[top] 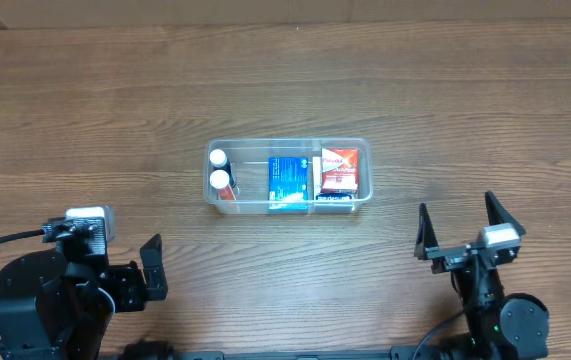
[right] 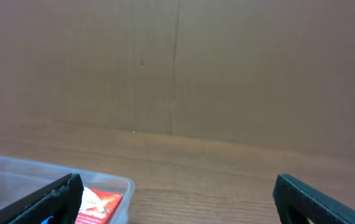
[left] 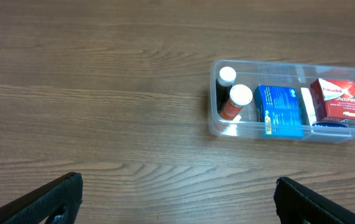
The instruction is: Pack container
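Soft, even room light: two crisp views, one murky.
From overhead the table (top: 285, 80) is lit flat and warm, with hardly a shadow beyond a thin dark edge under the container (top: 253, 192). The left wrist view is sharp, with pale glints on the clear plastic at the right of the frame and a faint sheen on the wood grain. The right wrist view is dimmer, brownish and low in contrast. Its wall (right: 177, 62) looks hazy, and its lower corners are dark and blurred.
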